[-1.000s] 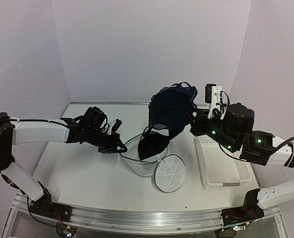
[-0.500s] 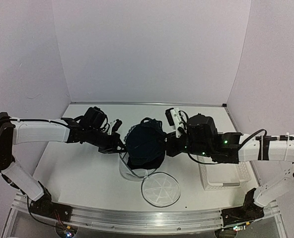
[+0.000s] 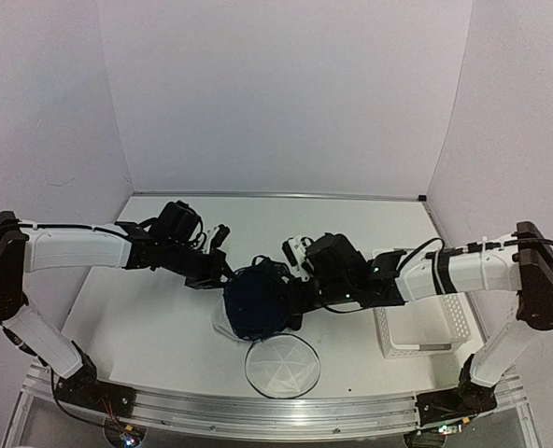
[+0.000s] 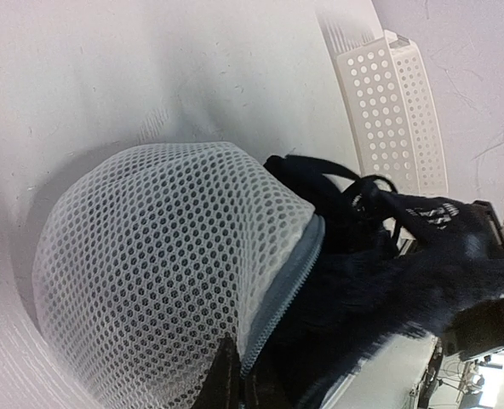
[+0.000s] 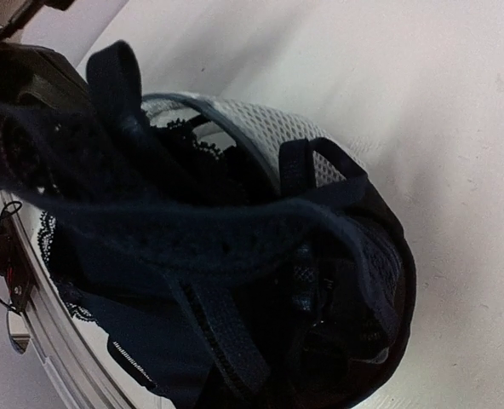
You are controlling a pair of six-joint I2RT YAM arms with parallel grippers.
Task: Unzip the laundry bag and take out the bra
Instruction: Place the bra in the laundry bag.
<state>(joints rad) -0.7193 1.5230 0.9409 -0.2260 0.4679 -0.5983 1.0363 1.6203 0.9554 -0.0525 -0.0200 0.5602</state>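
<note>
While the left gripper [image 3: 222,274] stays out of the pull, clamped tight on the laundry bag [image 4: 163,281] beside its grey zipper [image 4: 282,290], the mesh mouth is anchored at centre frame of the top view, giving the other arm something to pull against. The right gripper [image 3: 296,297], jaws pressed together on dark fabric, holds the bra [image 3: 256,303], bunched over the opening and seemingly partly inside, straps looping loose. Below, the round lid panel [image 3: 282,367] lies flat, clear of the opening. Removal looks unfinished.
</note>
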